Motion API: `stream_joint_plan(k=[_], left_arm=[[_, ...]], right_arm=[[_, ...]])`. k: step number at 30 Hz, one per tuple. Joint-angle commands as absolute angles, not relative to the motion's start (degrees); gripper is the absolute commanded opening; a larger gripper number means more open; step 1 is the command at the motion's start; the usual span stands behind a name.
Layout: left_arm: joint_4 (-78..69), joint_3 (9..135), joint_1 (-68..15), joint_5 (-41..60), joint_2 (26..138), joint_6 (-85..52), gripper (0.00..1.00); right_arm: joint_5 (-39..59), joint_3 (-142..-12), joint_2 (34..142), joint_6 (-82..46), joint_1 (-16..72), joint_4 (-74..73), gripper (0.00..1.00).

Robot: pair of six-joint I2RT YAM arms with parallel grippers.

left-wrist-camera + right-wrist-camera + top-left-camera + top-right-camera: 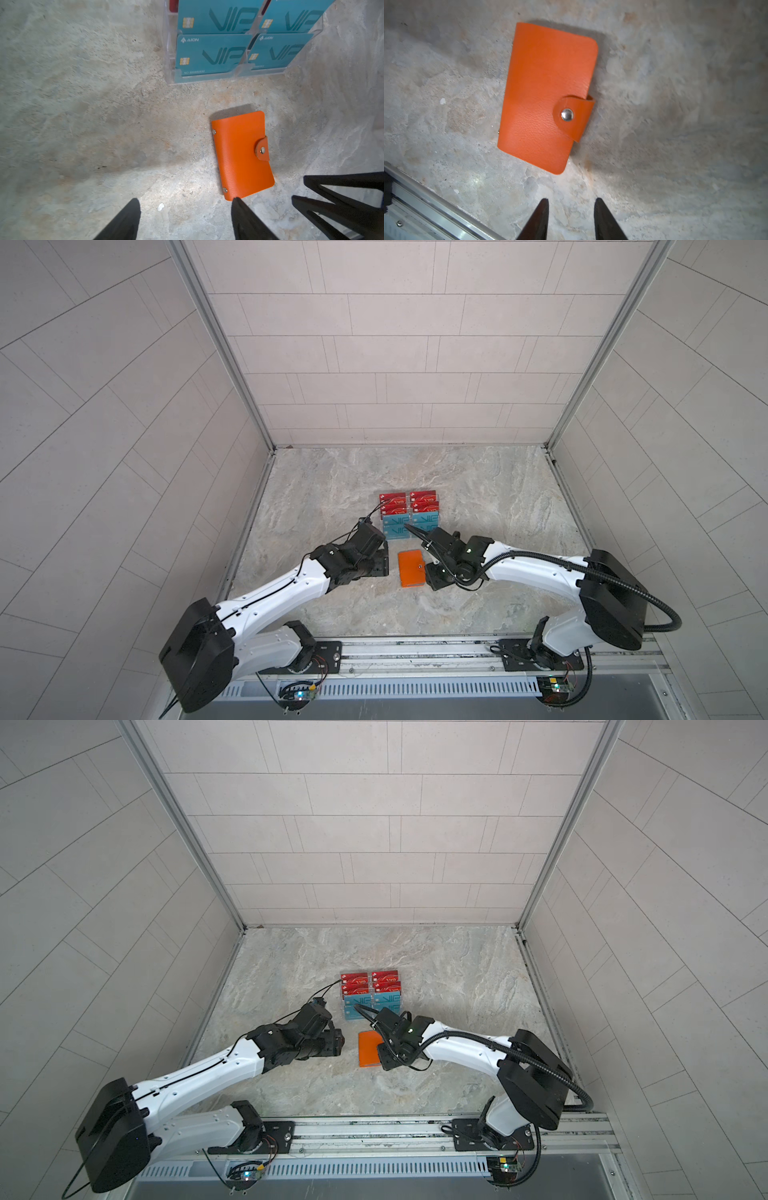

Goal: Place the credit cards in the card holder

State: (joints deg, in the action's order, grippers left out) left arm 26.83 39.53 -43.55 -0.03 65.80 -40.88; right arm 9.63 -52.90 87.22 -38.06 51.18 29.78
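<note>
The marble-patterned table is closed in by tiled walls at 9, 12 and 3 o'clock and by a metal rail along its 6 o'clock edge. Bare surface lies open on every side of the middle group, widest toward 9 o'clock and toward 3 o'clock. In both top views the credit cards stand in a clear acrylic rack, red ones at the back and teal ones in front, at 12 o'clock from the card holder and apart from it. The card holder lies flat and closed in the middle of the table, its strap tab fastened by the snap button on its 3 o'clock side. Both wrists crowd it, one at 9 o'clock and one at 3 o'clock, leaving only a narrow gap on either side. The left gripper has its jaws spread wide and empty; one fingertip sits at the holder's riveted spine corner, and contact cannot be told. The right gripper has its jaws narrower, with a clear gap and nothing between them; the holder lies ahead of its tips, with bare table between.
</note>
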Motion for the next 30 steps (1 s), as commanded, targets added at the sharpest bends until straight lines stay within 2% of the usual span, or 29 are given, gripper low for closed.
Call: stream_joint_plan(k=[1,10,17,21,30], left_arm=[[24.2,38.0,-43.7,2.1,62.8,-43.5,0.72],[23.3,36.9,-43.7,2.8,60.8,-45.0,0.72],[22.6,37.5,-43.7,4.0,63.1,-44.7,0.73],[21.2,37.8,-43.7,5.6,65.1,-45.0,0.73],[17.1,36.6,-43.7,8.7,67.6,-46.7,0.69]], right_arm=[[8.3,-54.4,88.9,-39.7,50.5,26.7,0.34],[8.1,-56.1,94.2,-38.7,48.5,24.3,0.31],[8.0,-56.4,95.7,-38.1,48.0,23.1,0.33],[8.5,-56.3,95.5,-38.2,47.7,21.9,0.38],[8.4,-56.9,98.5,-38.4,47.5,20.8,0.38]])
